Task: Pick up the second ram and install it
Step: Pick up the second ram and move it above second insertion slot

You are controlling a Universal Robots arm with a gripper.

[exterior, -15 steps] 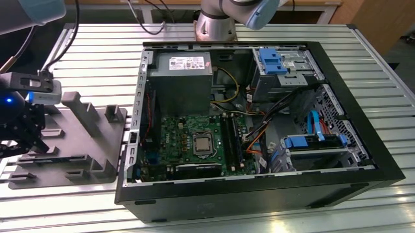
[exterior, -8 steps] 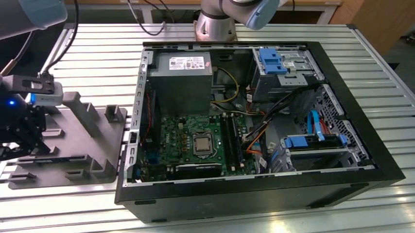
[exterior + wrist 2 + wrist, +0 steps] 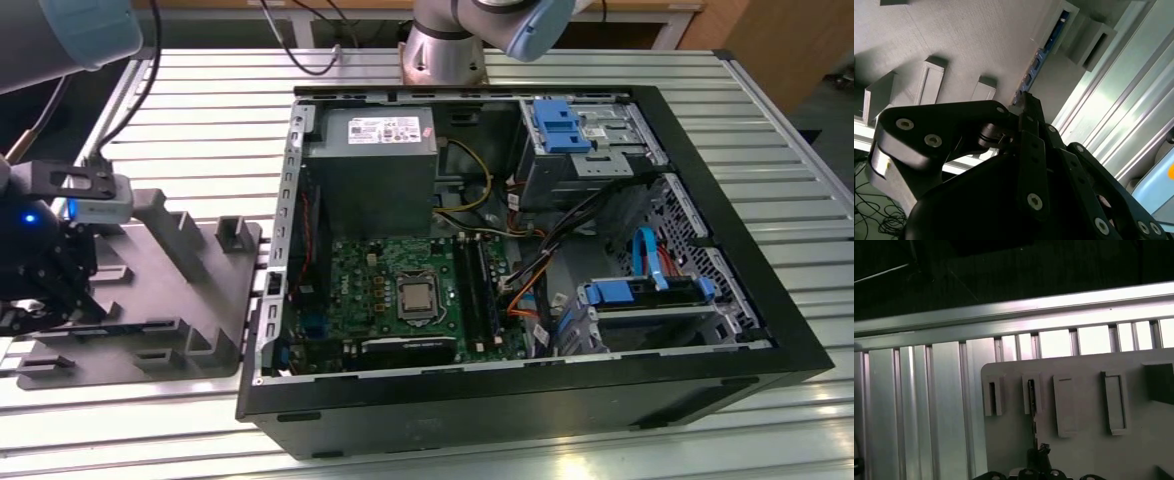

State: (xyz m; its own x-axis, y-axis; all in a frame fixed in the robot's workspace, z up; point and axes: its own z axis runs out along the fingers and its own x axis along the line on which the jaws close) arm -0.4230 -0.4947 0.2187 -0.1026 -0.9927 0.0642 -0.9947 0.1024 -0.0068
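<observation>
The second ram [image 3: 1046, 47] is a thin dark-blue stick standing on edge in a slot of the grey holder tray [image 3: 954, 35]. In the first wrist view the second ram [image 3: 1031, 405] shows edge-on as a thin dark line in the tray [image 3: 1089, 450]. My gripper [image 3: 1025, 100] sits at one end of the stick, its black fingers drawn together; its tip [image 3: 1039, 456] meets the stick's end. In the exterior view my gripper [image 3: 34, 305] hangs over the tray [image 3: 180, 290] at the exterior view's far left. The stick stands seated in the slot.
An open black computer case [image 3: 534, 400] lies at the exterior view's centre and right, with a green motherboard [image 3: 387, 270], long black memory slots [image 3: 477, 290], a power supply [image 3: 374, 160] and blue drive brackets [image 3: 641, 292]. The tray has several raised slot blocks [image 3: 238, 235]. Everything rests on a ribbed aluminium table [image 3: 200, 120].
</observation>
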